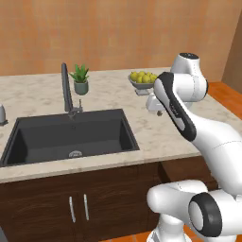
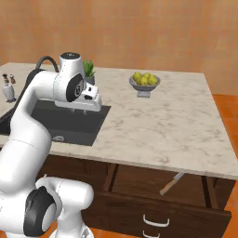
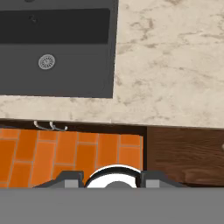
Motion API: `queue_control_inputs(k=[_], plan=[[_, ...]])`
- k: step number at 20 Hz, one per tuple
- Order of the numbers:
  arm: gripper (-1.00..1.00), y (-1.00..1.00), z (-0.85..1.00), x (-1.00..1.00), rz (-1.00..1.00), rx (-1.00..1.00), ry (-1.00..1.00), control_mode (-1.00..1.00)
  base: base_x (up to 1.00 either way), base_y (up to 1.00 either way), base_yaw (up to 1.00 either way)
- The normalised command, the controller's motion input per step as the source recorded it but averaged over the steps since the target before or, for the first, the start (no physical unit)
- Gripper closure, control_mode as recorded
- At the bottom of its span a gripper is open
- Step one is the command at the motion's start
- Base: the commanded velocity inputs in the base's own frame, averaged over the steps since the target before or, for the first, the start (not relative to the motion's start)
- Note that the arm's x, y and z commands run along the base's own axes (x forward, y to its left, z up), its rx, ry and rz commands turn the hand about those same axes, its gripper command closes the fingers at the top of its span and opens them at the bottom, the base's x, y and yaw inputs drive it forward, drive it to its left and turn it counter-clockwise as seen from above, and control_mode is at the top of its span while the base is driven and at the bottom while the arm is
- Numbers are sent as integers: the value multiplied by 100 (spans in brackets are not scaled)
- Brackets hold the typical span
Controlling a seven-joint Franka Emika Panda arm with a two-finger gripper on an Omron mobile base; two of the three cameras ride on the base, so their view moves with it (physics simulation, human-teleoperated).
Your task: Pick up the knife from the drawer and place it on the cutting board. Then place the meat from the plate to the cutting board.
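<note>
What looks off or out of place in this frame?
Nothing: the knife is lying flat; in the right base view it lies at an angle in the open drawer, blade end out of sight under the counter's edge. No spill or damage shows around the sink, plant or fruit bowl.

No legible text, labels, brands, numbers or signs on anything.

Arm raised, elbow bent; hand pointing straight down, fingers parted, holding nothing.
</note>
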Motion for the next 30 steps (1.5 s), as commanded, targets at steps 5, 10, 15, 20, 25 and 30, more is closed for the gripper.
queue_control_inputs(k=[5,10,15,20,25,30], plan=[[-100,0,0,0,0,0,0,100,-4,0,-3],[-100,0,0,0,0,0,0,100,-14,39,-44],[-100,0,0,0,0,0,0,100,-5,50,-68],[-100,0,0,0,0,0,0,100,0,25,-81],[-100,0,0,0,0,0,0,100,-10,48,-72],[-100,2,-5,-7,-5,0,0,-100,-31,56,-46]])
